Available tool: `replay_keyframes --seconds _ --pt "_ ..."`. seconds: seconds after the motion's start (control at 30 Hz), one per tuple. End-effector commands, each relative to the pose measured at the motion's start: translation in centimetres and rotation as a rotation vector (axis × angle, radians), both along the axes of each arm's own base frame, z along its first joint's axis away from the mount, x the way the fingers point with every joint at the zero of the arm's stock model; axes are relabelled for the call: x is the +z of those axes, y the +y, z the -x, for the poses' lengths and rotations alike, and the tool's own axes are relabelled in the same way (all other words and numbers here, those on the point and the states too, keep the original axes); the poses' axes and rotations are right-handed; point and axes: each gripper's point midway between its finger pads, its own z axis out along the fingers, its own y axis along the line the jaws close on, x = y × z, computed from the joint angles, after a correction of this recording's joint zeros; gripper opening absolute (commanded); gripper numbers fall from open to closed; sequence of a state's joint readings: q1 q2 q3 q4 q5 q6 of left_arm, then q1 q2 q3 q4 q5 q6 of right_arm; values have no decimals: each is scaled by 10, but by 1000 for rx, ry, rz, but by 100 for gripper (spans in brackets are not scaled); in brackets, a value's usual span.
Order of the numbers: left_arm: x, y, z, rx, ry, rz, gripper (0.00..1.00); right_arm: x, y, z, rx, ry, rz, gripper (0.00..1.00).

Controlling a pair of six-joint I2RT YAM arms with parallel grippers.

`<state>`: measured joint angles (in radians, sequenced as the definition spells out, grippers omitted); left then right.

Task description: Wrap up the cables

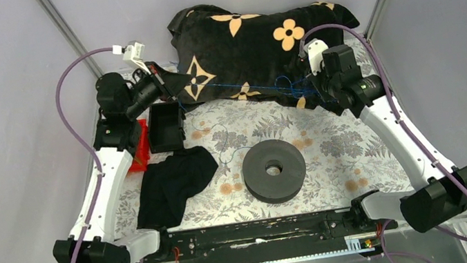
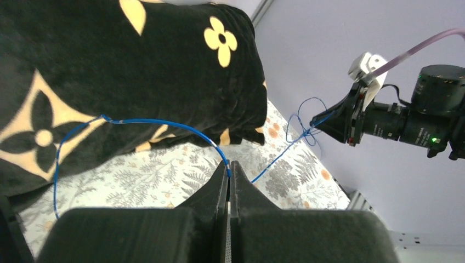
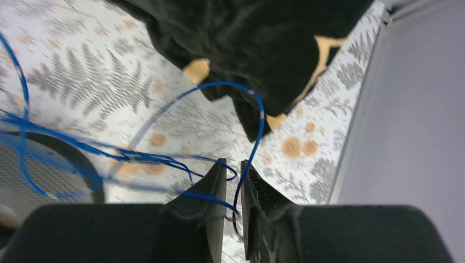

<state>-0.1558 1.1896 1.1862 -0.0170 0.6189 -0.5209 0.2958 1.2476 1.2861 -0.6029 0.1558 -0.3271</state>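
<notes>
At the near edge of the table (image 1: 360, 154) the two arm bases sit side by side. Just beyond, approx. mid-table, a black disc spool (image 1: 274, 170) lies flat. Left of it is a crumpled black cloth (image 1: 175, 182). Behind that stands a black box (image 1: 165, 125) w/ a red item (image 1: 140, 145) just beside it on the left.

Farther back, both arms reach toward the front edge of a black blanket (image 1: 252, 38) w/ tan flower prints, heaped at the far side.

The left gripper (image 2: 229, 166) has its fingers pressed together on the blue cables (image 2: 159, 121). One strand arcs from the tips up over the blanket edge, then drops to the table. Another runs straight and taut across to the right gripper (image 3: 233, 167), above the table in front of the blanket.

At the right gripper the strands bunch into loose loops. A narrow slit shows btwn its fingers and strands pass through it. Can't tell whether they're pinched or just threaded.
</notes>
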Motion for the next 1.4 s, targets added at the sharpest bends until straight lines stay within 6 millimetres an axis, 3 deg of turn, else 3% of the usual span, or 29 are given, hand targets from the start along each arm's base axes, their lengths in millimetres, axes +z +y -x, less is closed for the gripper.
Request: replay_keyframes --seconds 0.0,0.1,0.23,0.37,0.43,0.53,0.67,0.87,1.13,1.27,1.37 --pt "37 17 2 68 -119 -43 0 -24 -43 14 -80 118 208 26" --pt "37 6 8 -1 -108 -28 0 -32 -28 21 -31 179 137 43" --pt "32 -5 10 -55 -89 -37 0 -27 2 29 75 249 4 75" --pt "39 -13 18 -108 -95 -25 0 -20 25 40 198 300 -72 94" --pt "42 -18 22 -129 -100 -22 0 -19 38 52 287 349 -113 99" --pt "43 -30 31 -175 -102 -15 0 -28 57 81 474 484 -161 99" --pt "39 -45 38 -224 -95 -16 0 -35 67 92 587 505 -189 99" --pt "35 -62 52 -302 -58 32 0 -4 115 66 674 286 -430 98" --pt "59 -70 67 -378 -28 127 0 14 187 27 812 98 -787 94" --pt "63 -75 68 -404 4 173 0 9 227 22 888 62 -841 94" --pt "66 -80 69 -446 42 232 0 -5 253 25 923 53 -862 93"
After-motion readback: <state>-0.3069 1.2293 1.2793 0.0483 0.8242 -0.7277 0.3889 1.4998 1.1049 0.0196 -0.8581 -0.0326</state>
